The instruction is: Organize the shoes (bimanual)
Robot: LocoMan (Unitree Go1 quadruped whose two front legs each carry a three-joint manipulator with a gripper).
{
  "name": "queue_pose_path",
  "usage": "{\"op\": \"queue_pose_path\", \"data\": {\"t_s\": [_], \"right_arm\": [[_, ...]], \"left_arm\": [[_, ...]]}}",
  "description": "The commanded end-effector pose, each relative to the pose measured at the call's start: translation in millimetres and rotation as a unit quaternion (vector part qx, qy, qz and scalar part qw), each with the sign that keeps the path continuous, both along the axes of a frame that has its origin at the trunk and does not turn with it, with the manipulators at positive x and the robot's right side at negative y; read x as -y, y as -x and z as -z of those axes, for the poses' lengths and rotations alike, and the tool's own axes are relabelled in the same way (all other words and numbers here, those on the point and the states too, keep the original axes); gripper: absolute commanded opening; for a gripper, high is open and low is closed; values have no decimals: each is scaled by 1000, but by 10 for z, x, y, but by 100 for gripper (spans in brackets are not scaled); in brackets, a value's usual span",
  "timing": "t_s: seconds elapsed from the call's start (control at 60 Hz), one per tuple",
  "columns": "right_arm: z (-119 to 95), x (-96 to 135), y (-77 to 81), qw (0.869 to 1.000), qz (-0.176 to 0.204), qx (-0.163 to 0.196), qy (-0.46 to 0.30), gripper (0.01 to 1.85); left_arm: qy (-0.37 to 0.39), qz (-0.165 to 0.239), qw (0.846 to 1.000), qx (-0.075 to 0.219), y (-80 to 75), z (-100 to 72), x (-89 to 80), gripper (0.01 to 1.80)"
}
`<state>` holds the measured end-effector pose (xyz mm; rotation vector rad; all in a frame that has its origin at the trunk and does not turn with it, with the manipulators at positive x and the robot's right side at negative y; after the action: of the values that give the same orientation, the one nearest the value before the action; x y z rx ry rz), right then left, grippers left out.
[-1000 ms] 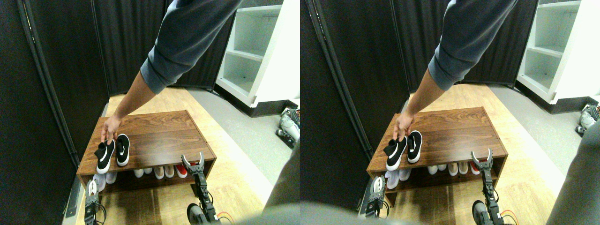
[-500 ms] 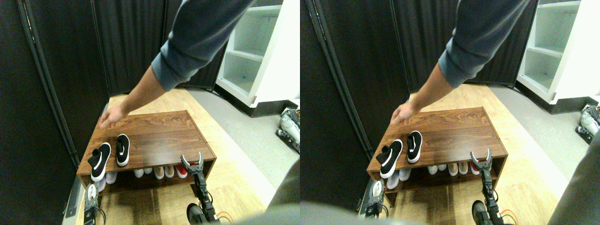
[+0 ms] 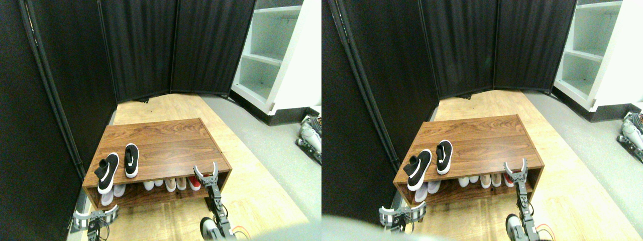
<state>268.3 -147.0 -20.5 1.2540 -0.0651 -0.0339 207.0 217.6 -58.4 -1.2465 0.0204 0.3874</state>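
Two black low-top sneakers with white soles lie on the left part of the wooden bench top (image 3: 166, 143). The left shoe (image 3: 107, 172) is tilted and its toe reaches the front edge; the right shoe (image 3: 131, 160) lies straighter beside it, a small gap between them. My left gripper (image 3: 95, 216) is low at the bench's front left corner, below the shoes, its jaws spread wide and empty. My right gripper (image 3: 206, 172) stands open at the bench's front right edge, holding nothing.
Under the bench top a row of white, beige and red shoes (image 3: 171, 184) fills the lower shelf. Black curtain panels (image 3: 140, 45) close the back and left. A white shelving unit (image 3: 276, 55) stands at the right, with some gear (image 3: 309, 133) on the grey floor.
The person's arm and hand have left the view. My left gripper has turned and its jaws now show spread wide. The shoes and right gripper have not moved.
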Motion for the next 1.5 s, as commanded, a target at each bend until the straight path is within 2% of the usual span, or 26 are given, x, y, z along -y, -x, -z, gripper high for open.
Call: {"op": "queue_pose_path", "data": {"t_s": [0.017, 0.083, 0.283, 0.383, 0.65, 0.8, 0.85, 0.95, 1.017, 1.05, 1.1, 1.133, 1.15, 1.217, 1.267, 1.283, 1.383, 1.417, 1.45, 1.5], "right_arm": [[-59, -18, -31, 1000, 0, 18, -2, 62], [-53, -12, -39, 1000, -1, 16, -13, 62], [-53, -12, -47, 1000, 2, 18, 4, 63], [-53, -9, -45, 1000, 2, 18, 10, 63], [-62, 16, -24, 999, 10, 22, 37, 63], [-61, 30, -11, 999, 10, 23, 26, 63], [-62, 39, -2, 999, 15, 24, 28, 63], [-67, 56, 6, 999, 15, 24, 24, 64], [-69, 71, 11, 999, 17, 25, 27, 64], [-69, 73, 10, 999, 17, 25, 25, 64], [-66, 77, 12, 999, 18, 27, 18, 62], [-67, 77, 12, 999, 20, 27, 20, 62], [-60, 81, 7, 999, 19, 27, 20, 63], [-58, 74, 6, 999, 21, 26, 20, 63], [-58, 71, 5, 999, 19, 26, 23, 63], [-53, 69, 0, 999, 15, 26, 15, 64], [-56, 65, -11, 999, 13, 27, 20, 64], [-59, 62, -14, 999, 14, 30, 23, 65], [-59, 62, -15, 999, 14, 29, 22, 65], [-62, 65, -13, 999, 15, 28, 31, 67]], "left_arm": [[-4, -4, 1000, 9, -112, 19, -49, 154], [-12, -2, 1000, 6, -211, 72, -81, 149], [-14, -1, 1000, -3, -453, 160, -114, 154], [-2, 5, 1000, 0, -543, 118, -88, 146], [13, 20, 1000, -6, -720, 71, -45, 143], [11, 22, 1000, -6, -775, 39, -15, 143], [21, 24, 999, -4, -747, 19, 8, 143], [16, 30, 999, -7, -595, -8, 55, 147], [10, 17, 1000, -9, -365, -31, 123, 146], [11, 15, 1000, -10, -333, -34, 132, 145], [22, 5, 1000, -10, -154, -54, 192, 142], [23, 5, 1000, -10, -130, -56, 201, 141], [18, 9, 1000, -13, -37, -67, 225, 140], [17, 11, 1000, -13, 17, -88, 208, 146], [15, 13, 1000, -11, 29, -104, 174, 144], [11, 16, 1000, -6, 44, -149, 134, 137], [-19, 16, 1000, 11, 52, -221, -3, 134], [-34, 10, 999, 13, 55, -249, -55, 123], [-41, 7, 999, 15, 54, -260, -74, 120], [-78, -7, 997, 28, 41, -322, -169, 95]]}}
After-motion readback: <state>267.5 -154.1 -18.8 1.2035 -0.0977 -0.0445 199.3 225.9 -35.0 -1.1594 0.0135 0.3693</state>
